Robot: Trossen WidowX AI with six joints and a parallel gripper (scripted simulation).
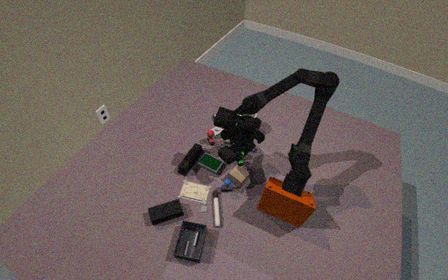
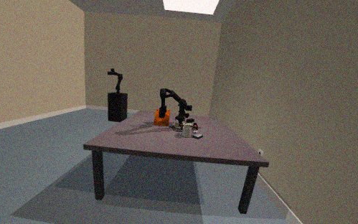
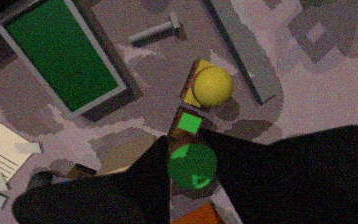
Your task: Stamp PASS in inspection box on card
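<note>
My gripper [image 1: 239,157] [image 3: 182,137] is shut on the green-knobbed stamp [image 3: 192,167] [image 1: 241,160], whose body has a bright green square on it. The stamp appears held above the table; its underside is hidden. The ink pad [image 1: 210,162] [image 3: 65,55], a green surface in a grey frame, lies to one side of the gripper. The cream card [image 1: 195,191] [image 3: 5,150] lies beyond the pad, with printed lines and a box outline partly in the wrist view. In the exterior view the gripper and these small things are too small to tell apart.
A yellow-knobbed stamp [image 3: 212,86] stands close to the held one. A blue stamp [image 1: 227,183], tan block [image 1: 238,176], white marker [image 1: 217,210], red stamp [image 1: 210,135], black blocks [image 1: 190,159] [image 1: 165,212] and black tray [image 1: 180,242] are around. A grey bolt [image 3: 155,35] lies near the pad.
</note>
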